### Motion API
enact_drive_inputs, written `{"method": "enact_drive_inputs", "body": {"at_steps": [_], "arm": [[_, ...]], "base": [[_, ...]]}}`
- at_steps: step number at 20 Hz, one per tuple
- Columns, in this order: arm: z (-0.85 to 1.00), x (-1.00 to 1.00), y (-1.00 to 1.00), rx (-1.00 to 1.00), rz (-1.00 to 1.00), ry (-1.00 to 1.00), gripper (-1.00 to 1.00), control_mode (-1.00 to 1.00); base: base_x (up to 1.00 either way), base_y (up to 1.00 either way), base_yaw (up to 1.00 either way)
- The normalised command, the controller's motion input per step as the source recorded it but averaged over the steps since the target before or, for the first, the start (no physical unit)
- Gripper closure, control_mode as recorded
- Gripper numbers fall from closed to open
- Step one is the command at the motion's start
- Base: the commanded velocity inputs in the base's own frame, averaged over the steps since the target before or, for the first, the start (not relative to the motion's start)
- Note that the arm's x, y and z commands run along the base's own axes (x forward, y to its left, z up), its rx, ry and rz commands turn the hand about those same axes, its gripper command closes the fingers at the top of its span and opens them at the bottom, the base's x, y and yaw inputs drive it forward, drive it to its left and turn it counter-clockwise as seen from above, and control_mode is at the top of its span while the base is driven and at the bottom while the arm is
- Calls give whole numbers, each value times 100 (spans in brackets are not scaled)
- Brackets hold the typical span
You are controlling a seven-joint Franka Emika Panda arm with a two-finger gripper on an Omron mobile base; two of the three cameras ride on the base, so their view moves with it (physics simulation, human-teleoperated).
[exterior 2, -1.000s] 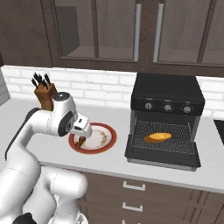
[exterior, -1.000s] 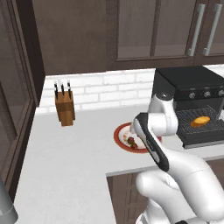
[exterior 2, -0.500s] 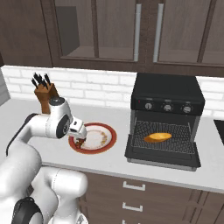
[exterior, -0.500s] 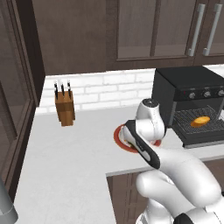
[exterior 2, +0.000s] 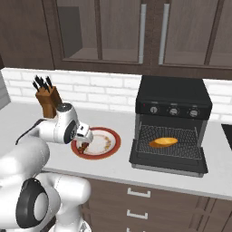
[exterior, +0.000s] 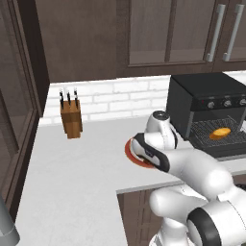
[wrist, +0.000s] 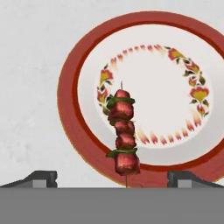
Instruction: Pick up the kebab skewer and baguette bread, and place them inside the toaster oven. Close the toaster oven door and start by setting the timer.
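Dark fingers [wrist: 43, 178] spread wide, empty, above kebab skewer [wrist: 123, 132]

The kebab skewer [wrist: 123, 131] lies on the red-rimmed plate [wrist: 70, 87], between wide-apart jaws.

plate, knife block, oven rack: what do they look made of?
Plate: looks like glazed ceramic, with a smooth white face, red rim and painted floral ring. Knife block: looks like wood, matte brown, though no grain is visible at this size. Oven rack: probably metal wire, a thin grey grid under the baguette bread.
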Motion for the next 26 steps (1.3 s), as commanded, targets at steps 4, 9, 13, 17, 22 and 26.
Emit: {"method": "enact_drive_inputs", "body": {"at_steps": [4, 9, 13, 17, 22, 26], "arm": [[-33, 13, -5, 0, 3, 0, -100, -100], [-41, 1, -3, 0, 1, 0, -100, -100], [-33, 0, 0, 0, 0, 0, -100, -100], [-21, 0, -1, 0, 0, 0, -100, -100], [-6, 1, -6, 1, 0, 0, -100, -100], [-1, 6, -7, 2, 0, 0, -100, -100]], "base": [[0, 0, 0], [0, 0, 0], [0, 0, 0], [0, 0, 0], [0, 0, 0], [0, 0, 0]]}}
